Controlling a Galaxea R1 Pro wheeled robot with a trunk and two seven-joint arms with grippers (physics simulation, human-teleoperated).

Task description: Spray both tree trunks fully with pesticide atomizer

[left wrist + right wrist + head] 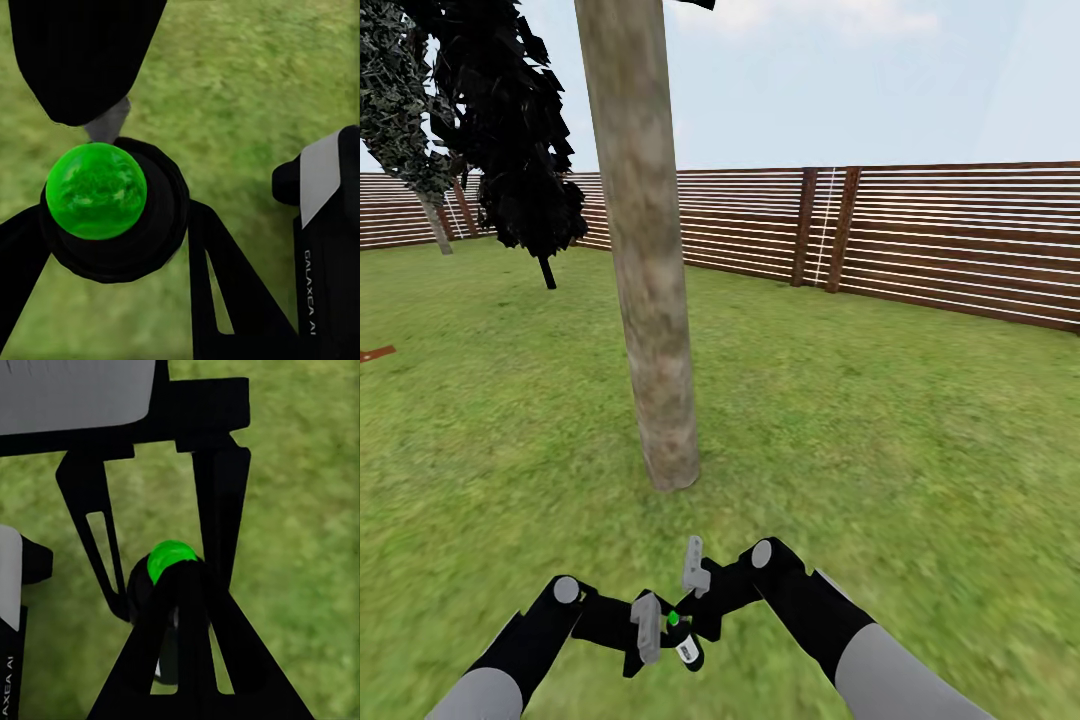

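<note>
Both grippers, left (645,628) and right (695,578), meeting low over grass on the pesticide atomizer (685,640), which the left finger pair clamps; best raised, nozzle squared at the near tree trunk (645,250), sweeping base upward.

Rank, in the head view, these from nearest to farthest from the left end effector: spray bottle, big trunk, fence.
1. Spray bottle: right beside the left end effector, between both arms.
2. Big trunk: straight ahead, rising from the grass.
3. Fence: far back, edging the lawn.
</note>
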